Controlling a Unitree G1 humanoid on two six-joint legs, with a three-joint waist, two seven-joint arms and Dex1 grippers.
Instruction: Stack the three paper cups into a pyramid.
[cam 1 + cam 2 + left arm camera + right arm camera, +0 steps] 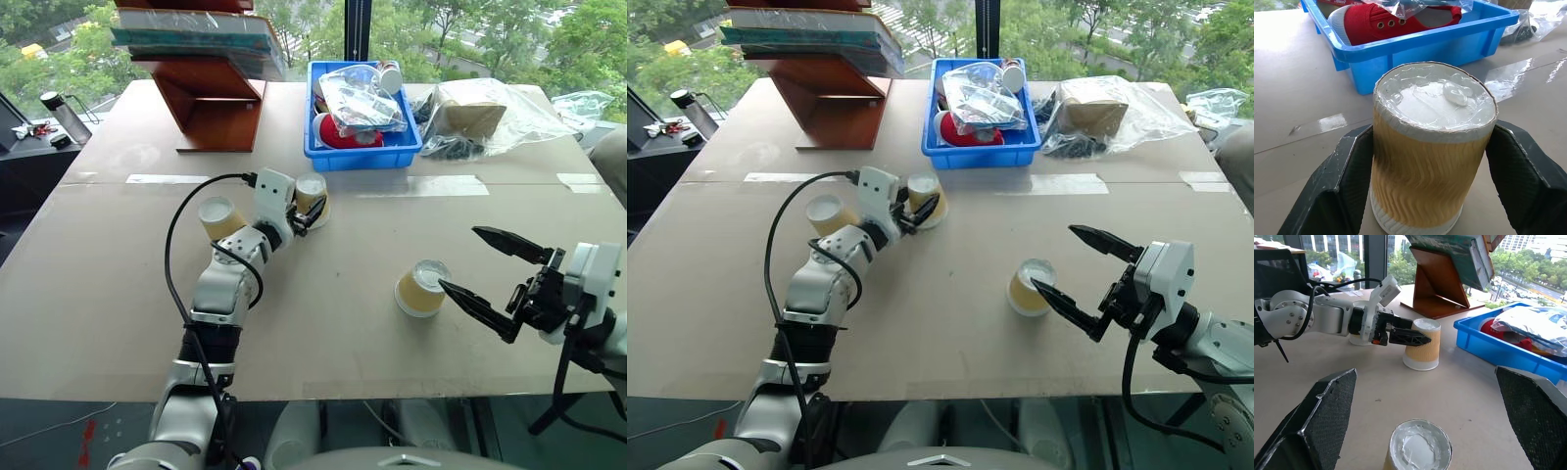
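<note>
Beige desk (118,294) carries a blue bin (362,147); just before it, the left claw (308,211) clenches one upturned cup (1432,147). Its wrist view reveals a red shoe (1396,22). Right claw (490,279) gapes beside another cup (421,287).

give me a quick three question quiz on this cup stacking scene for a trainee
1. True or false: the left gripper is shut on a cup.
2. The right gripper is: A) open by a cup, B) shut on it, C) in the blue bin.
3. How many cups are stacked on another so far?

Key: 1 true. 2 A. 3 none; the third cup stands apart too.
</note>
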